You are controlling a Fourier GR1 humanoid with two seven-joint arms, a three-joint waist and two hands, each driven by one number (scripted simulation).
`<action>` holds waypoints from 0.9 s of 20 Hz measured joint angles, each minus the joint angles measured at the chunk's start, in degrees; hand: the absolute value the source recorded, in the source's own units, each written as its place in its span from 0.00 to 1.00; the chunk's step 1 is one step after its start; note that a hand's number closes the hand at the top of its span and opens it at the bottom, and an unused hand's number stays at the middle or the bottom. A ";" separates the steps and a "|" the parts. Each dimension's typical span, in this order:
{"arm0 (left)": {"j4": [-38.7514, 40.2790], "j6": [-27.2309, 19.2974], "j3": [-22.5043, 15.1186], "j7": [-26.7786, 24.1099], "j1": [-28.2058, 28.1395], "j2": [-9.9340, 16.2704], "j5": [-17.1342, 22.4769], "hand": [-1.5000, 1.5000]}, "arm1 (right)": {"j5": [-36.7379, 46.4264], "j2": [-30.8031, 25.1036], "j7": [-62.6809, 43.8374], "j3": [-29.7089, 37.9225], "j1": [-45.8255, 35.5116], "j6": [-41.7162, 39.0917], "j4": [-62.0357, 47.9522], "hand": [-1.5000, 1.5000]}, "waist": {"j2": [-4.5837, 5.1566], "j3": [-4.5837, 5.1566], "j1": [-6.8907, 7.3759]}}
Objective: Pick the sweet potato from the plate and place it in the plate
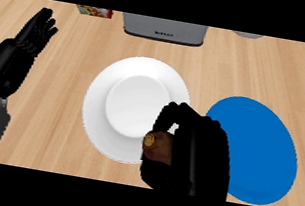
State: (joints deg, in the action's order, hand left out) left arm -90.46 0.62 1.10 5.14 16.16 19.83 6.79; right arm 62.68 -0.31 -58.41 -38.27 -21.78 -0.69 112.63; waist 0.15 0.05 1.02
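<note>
From the head view, a light wooden counter top (47,123) fills the scene. A round white plate (130,96) lies at the middle, and a round blue plate (261,143) lies just to its right, their rims close together. The robot's black right hand (195,155) comes in from the near edge, between the two plates, overlapping the white plate's near right rim and the blue plate's left edge. Its fingers curl around a brown, rounded sweet potato (156,143), whose blunt end shows at the hand's left side, over the white plate's near right rim. The black left hand (26,46) shows at the left edge, open with straight fingers pointing to the far side, holding nothing. Along the far edge stand a grey box-shaped appliance (164,29), a small colourful packet (94,12) to its left, and part of a grey round object (248,35) to its right.
</note>
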 measured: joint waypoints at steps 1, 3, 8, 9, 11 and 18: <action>-0.06 0.07 -0.15 0.07 0.24 -0.18 -0.09 0.50 | -1.82 0.02 -0.30 0.71 -2.78 1.20 -2.88 1.00 | 0.03 0.00 0.15; -0.17 0.29 -0.04 0.33 0.38 -0.19 -0.19 0.50 | -4.95 0.05 -0.65 1.78 -7.60 3.26 -8.64 1.00 | 0.05 0.00 0.31; 0.09 0.22 -0.02 0.95 1.00 -0.88 -0.71 0.50 | -9.33 0.09 0.27 1.72 -15.66 11.26 -24.17 1.00 | 0.12 -0.02 0.50; 0.49 0.25 -0.21 0.37 1.04 -1.14 -1.06 0.50 | -10.27 0.09 0.63 2.20 -17.39 12.33 -27.43 1.00 | 0.16 -0.02 0.55; -0.31 0.16 -0.37 0.66 0.55 -1.45 -1.39 0.50 | -12.15 0.14 1.44 2.52 -19.95 14.93 -33.33 1.00 | 0.14 -0.02 0.60; -0.66 0.63 -0.19 1.70 1.86 -1.71 -1.60 0.50 | -21.76 0.18 3.30 -0.01 -26.63 25.24 -50.43 0.00 | 0.45 -0.04 1.73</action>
State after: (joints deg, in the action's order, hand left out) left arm -91.12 1.25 0.91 6.84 18.02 18.12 5.18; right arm 40.92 -0.13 -55.11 -38.28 -48.41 24.55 62.20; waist 0.60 0.00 2.75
